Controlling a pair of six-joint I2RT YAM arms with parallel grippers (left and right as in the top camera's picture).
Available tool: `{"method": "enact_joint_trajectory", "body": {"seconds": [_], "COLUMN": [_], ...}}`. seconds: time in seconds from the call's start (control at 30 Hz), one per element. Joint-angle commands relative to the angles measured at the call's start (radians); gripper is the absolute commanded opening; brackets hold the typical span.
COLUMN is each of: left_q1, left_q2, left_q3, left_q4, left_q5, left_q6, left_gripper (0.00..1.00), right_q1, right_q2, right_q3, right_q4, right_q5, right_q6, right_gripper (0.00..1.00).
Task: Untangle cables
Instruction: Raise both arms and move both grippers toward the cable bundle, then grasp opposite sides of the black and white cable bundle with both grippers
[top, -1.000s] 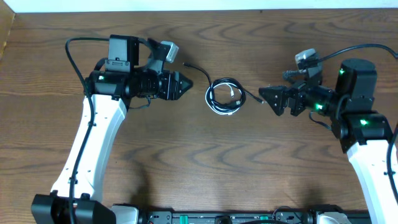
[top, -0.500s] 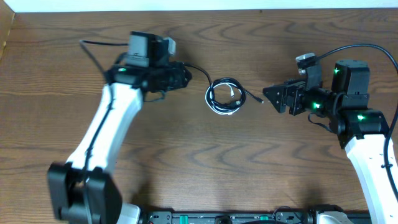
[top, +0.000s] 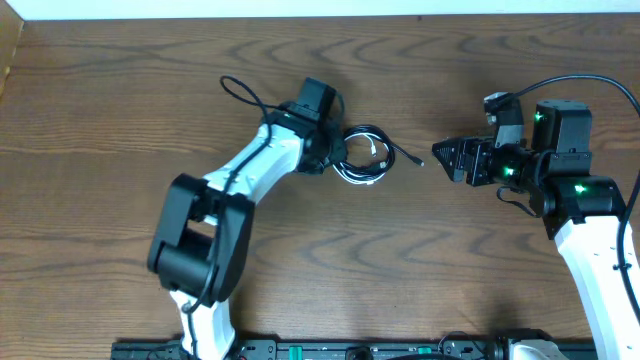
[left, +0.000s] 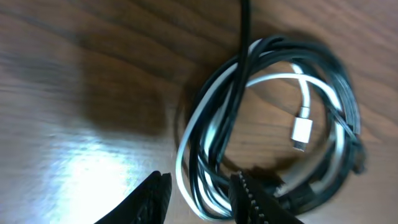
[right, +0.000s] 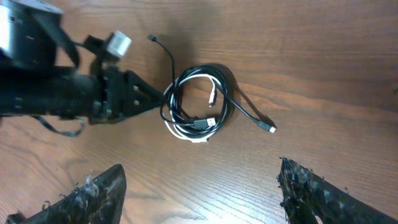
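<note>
The white left arm (top: 255, 165) blocks the coiled black and white cables' (top: 358, 178) left side. Bare brown wooden table (top: 420, 215) lies open on their right.

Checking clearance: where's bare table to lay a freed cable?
Bare: near middle, below the cables, between left arm and right arm; far strip above them. Crowded: their left edge at the left tool; a plug trails toward the right tool.

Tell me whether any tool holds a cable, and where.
Neither holds yet. Left tool is open, straddling the edge of the cables; right tool is open and apart.
</note>
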Motion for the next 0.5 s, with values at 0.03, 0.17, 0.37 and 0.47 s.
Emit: {"method": "enact_joint_trajectory", "body": {"seconds": [0.03,0.17,0.37,0.47], "left_q1": [-0.032,-0.041,-0.041,-0.041], "left_q2": [0.055,0.083,0.09,0.084], "left_q3": [0.017,0.017,0.017,0.017], "left_q4": [0.023,0.04,0.04,0.04], "left_q5": [-0.02,-0.023,-0.023,-0.023], "left_q6": [-0.048,-0.063,-0.072,-0.071], "left_gripper": [0.36,0.29,0.08,0.07], "right_q1": [0.006,0.006,0.006,0.006], "right_q2": [0.001,0.001,0.001,0.001], "right_q3": [0.017,0.017,0.015,0.015], "right_q4": [-0.002,-0.009,-0.019,-0.02], "right_q5": [0.006,0.006,0.006,0.006], "right_q6": [0.011,0.011,0.011,0.011], "right_gripper": [0.75,0.76,0.79,0.79]}}
